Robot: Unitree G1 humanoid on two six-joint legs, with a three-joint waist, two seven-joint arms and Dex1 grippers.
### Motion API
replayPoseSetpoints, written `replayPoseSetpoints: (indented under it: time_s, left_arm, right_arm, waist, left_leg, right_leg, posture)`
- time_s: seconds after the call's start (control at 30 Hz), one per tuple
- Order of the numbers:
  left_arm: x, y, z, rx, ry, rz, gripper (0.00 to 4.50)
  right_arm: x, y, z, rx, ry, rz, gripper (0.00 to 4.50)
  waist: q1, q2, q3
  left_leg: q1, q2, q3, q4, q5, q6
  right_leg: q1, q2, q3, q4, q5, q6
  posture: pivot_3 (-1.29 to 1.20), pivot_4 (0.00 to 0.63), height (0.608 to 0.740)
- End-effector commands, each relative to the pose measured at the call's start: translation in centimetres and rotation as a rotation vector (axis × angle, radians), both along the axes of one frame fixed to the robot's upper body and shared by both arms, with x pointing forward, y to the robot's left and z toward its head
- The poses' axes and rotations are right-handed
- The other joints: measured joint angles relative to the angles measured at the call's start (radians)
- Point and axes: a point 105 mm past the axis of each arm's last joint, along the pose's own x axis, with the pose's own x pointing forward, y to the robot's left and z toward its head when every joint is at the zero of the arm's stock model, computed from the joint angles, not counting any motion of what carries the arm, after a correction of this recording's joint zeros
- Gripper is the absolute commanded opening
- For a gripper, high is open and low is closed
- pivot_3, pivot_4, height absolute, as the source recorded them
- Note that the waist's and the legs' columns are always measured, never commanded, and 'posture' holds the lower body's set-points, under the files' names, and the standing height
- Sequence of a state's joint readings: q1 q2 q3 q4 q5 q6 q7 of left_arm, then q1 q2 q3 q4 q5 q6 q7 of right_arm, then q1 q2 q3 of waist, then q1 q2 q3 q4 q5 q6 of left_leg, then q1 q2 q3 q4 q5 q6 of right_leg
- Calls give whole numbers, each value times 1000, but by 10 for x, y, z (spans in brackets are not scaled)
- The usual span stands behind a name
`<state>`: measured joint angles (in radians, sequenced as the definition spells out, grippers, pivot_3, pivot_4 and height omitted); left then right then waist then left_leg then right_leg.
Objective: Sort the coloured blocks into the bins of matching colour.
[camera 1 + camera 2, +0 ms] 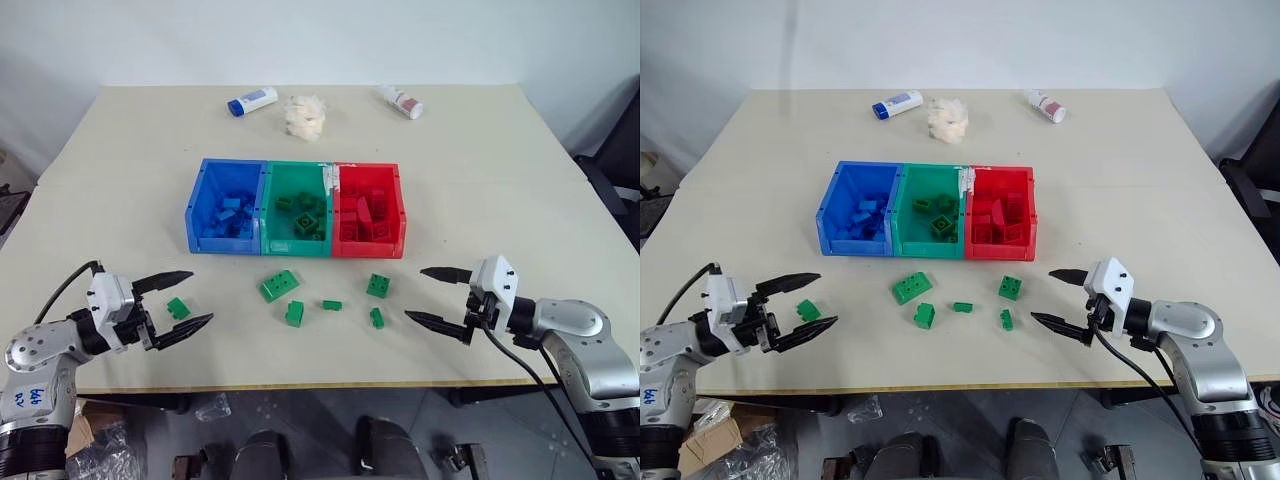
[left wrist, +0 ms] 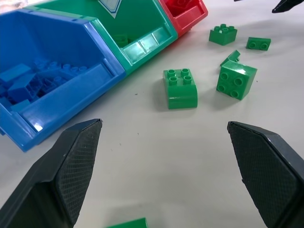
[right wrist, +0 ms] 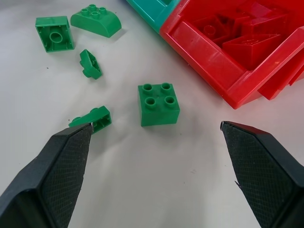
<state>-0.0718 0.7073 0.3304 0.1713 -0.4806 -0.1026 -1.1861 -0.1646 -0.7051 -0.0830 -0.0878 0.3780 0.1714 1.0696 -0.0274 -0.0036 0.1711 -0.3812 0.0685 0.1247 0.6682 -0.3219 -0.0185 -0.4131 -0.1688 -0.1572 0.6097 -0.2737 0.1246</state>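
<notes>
Three joined bins stand mid-table: blue (image 1: 222, 243), green (image 1: 295, 245) and red (image 1: 368, 248), each holding bricks of its own colour. Several green blocks lie loose in front of them, among them a curved one (image 1: 279, 285), a square one (image 1: 378, 285) and a small flat one (image 1: 332, 305). One small green block (image 1: 178, 308) lies between the fingers of my left gripper (image 1: 200, 296), which is open and low at the front left. My right gripper (image 1: 415, 293) is open at the front right, pointing at the square block (image 3: 159, 103) and holding nothing.
At the table's far edge lie a white bottle with a blue cap (image 1: 251, 101), a crumpled white tissue (image 1: 303, 115) and a white bottle with red print (image 1: 402, 101). The table's front edge (image 1: 320, 385) runs just under both grippers.
</notes>
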Motion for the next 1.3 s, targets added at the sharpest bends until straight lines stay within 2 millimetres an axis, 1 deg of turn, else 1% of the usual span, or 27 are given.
replayPoseSetpoints:
  time_s: [0.03, 0.13, 0.23, 0.33, 0.4, 0.47, 0.57, 0.67, 0.77, 0.87, 0.9, 0.93, 1.07, 1.17, 1.3]
  left_arm:
    - [1, -2, 3, 6, -4, -16, 4500]
    - [10, 1, 7, -10, -12, 41, 4500]
    - [13, -2, 7, -62, 58, 55, 4500]
    - [14, -5, 9, -52, 37, 52, 4500]
    - [10, -8, 5, -17, 27, 29, 4500]
    - [7, -9, -1, -25, 79, 0, 4500]
    - [9, -10, 4, -47, 48, -33, 4500]
    - [11, -11, 6, -47, 39, -49, 4500]
    - [12, -11, 6, -54, 31, -69, 4500]
    - [12, -13, 5, -63, 34, -87, 4500]
    - [11, -14, 6, -71, 28, -98, 4500]
    - [11, -15, 6, -79, 20, -111, 4500]
    - [7, -17, 6, -82, 16, -130, 4500]
    - [1, -20, 3, -81, 15, -136, 4500]
    - [-12, -27, 1, -95, 25, -148, 4500]
  right_arm:
    - [-1, -1, 8, 32, -41, -3, 4488]
    - [1, -2, 8, 37, -35, -22, 4488]
    - [2, -1, 8, 36, -32, -24, 4488]
    - [3, -1, 9, 31, -28, -33, 4488]
    - [4, -4, 9, 16, -16, -50, 4488]
    - [4, -11, 11, -5, -7, -79, 4488]
    - [-3, -29, 15, -42, -8, -119, 4488]
    - [-13, -41, 18, -71, 13, -139, 4488]
    - [-21, -47, 20, -89, 28, -152, 4488]
    - [-24, -51, 19, -111, 68, -192, 4488]
    - [-24, -49, 20, -101, 76, -187, 4488]
    - [-23, -43, 20, -90, 79, -167, 4488]
    - [-24, -11, 17, -79, 113, -68, 4488]
    - [-27, 9, 9, -100, 149, 12, 4488]
    - [-29, 25, -4, -144, 185, 85, 4488]
  waist:
    - [0, 0, 0]
    - [0, 0, 0]
    - [1, 0, 0]
    - [0, 0, 0]
    - [0, 0, 0]
    - [0, 0, 0]
    - [5, 0, 0]
    - [14, -1, 0]
    - [20, -1, 0]
    - [20, -1, 0]
    - [20, -1, 0]
    - [20, -1, 0]
    - [19, -1, 0]
    - [20, -1, 0]
    - [22, -1, 0]
  left_leg:
    - [0, 0, 0, 0, 0, 0]
    - [0, 0, 0, 0, 0, 0]
    - [0, 0, 0, 1, 0, 0]
    - [0, 0, 0, 1, 0, 0]
    - [0, 0, 0, 1, 0, 0]
    - [0, 0, 0, 1, 0, 0]
    - [0, 0, 0, 1, 0, 0]
    - [0, 0, 0, 1, 0, 0]
    - [0, 0, 0, 1, 0, 0]
    - [0, 0, 0, 1, 0, 0]
    - [0, 0, 0, 2, 0, 0]
    - [0, 0, 0, 2, 0, 0]
    - [0, 0, 0, 5, 0, 0]
    - [0, 1, -1, 6, 0, 0]
    - [-2, 1, -1, 7, -1, 1]
  right_leg:
    - [0, 0, 0, 0, 0, 0]
    - [0, 0, 0, 0, 0, 0]
    - [0, 0, 0, 1, 0, 0]
    - [0, 0, 0, 1, 0, 0]
    - [0, 0, 0, 1, 0, 0]
    - [0, 0, 0, 1, 0, 0]
    - [0, 0, 0, 1, 0, 0]
    - [0, 0, 0, 0, 0, 0]
    - [0, 0, 0, 1, 0, 0]
    - [0, 0, 0, 0, 0, 0]
    - [0, 0, 0, 1, 0, 0]
    - [0, 0, 0, 1, 0, 0]
    - [0, 0, 0, 1, 0, -1]
    - [0, 0, 1, 1, 1, -1]
    - [0, 0, 0, 2, 1, -1]
  posture:
    - [0, 150, 740]
    - [0, 150, 740]
    - [0, 150, 740]
    - [0, 150, 740]
    - [0, 150, 740]
    - [0, 150, 740]
    - [0, 150, 740]
    - [0, 150, 740]
    - [0, 150, 740]
    - [0, 150, 740]
    - [0, 150, 740]
    - [0, 150, 740]
    - [0, 150, 740]
    - [0, 150, 740]
    - [0, 150, 740]
